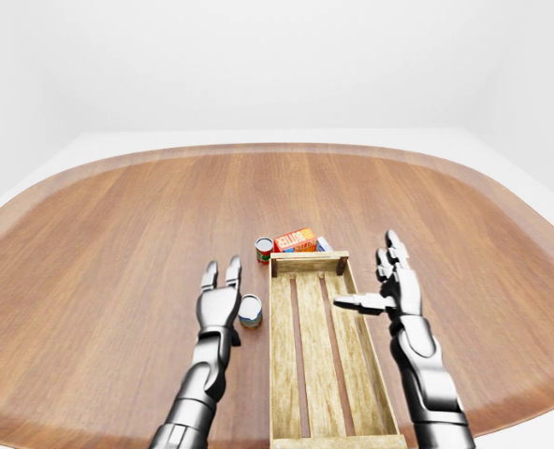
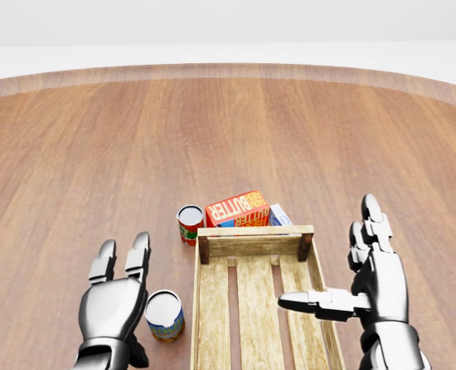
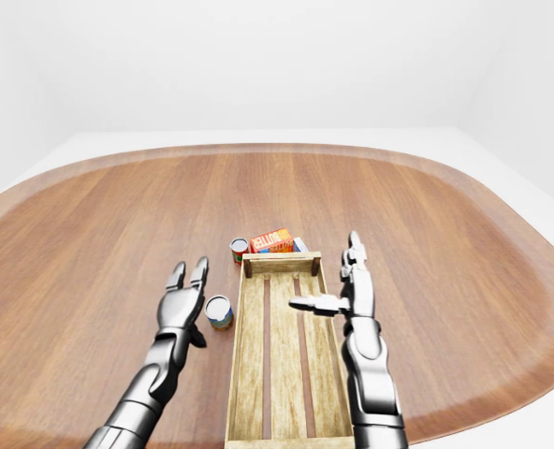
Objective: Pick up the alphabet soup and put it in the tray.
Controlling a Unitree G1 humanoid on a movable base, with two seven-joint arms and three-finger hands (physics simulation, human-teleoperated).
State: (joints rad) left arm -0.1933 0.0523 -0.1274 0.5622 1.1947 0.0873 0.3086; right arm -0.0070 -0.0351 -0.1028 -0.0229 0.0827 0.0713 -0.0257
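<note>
A: Where is the soup (image 2: 164, 314) seen?
B: It is seen upright on the table (image 2: 236, 131), low in the head view, between the left hand (image 2: 114, 302) and the tray (image 2: 209, 308), just beside the tray's left wall.

A: How are the hands held?
B: The left hand is spread flat just beside the soup, fingers (image 2: 140, 252) extended, nothing gripped. The right hand (image 2: 374, 287) is also held open, its thumb (image 2: 309, 301) stretched over the tray's slats; nothing is grasped.

A: What is found nearby?
B: A red can (image 2: 189, 223) is set at the tray's top-left corner. A butter box (image 2: 237, 208) is laid against the tray's top wall, with a blue-and-white box (image 2: 279, 215) partly hidden beside it.
</note>
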